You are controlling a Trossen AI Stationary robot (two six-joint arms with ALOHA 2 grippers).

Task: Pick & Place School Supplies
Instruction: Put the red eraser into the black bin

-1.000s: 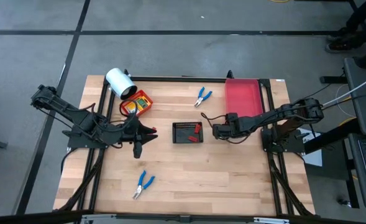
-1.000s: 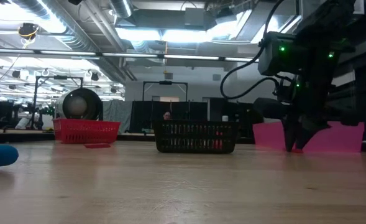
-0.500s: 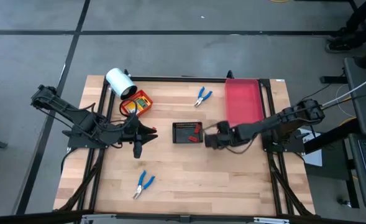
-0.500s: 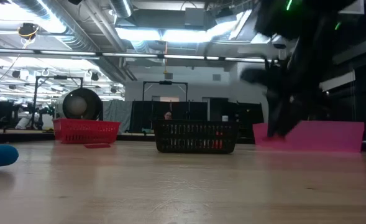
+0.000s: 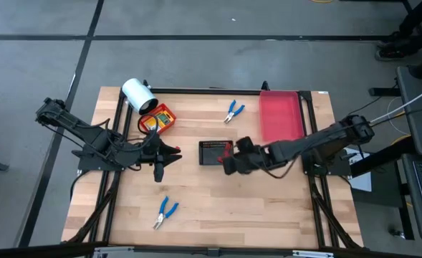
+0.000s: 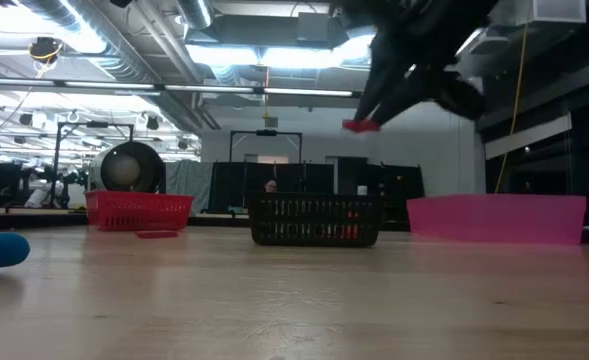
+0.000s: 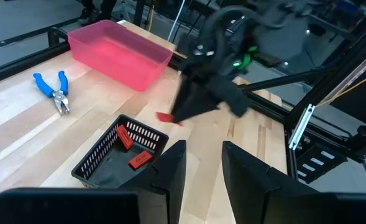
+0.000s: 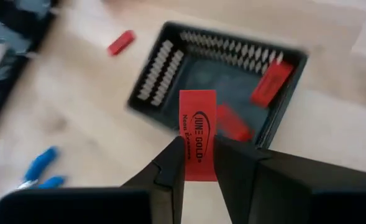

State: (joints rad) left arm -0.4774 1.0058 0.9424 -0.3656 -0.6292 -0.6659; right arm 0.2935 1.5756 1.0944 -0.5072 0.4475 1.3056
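The right tool (image 8: 198,163) was clamped on a red piece (image 8: 198,143), with the black tray (image 8: 164,62) just beneath; the left tool (image 7: 204,163), slightly parted and empty, waited nearby.

Red piece (image 8: 198,134) held above black tray (image 8: 164,74) w/ two red pieces (image 8: 271,83) inside.

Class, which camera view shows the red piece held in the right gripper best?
The right wrist view: the red piece fills the centre, print showing, pinched by the right gripper above the black tray. The low and left wrist views show a small red sliver; the high view hides it.
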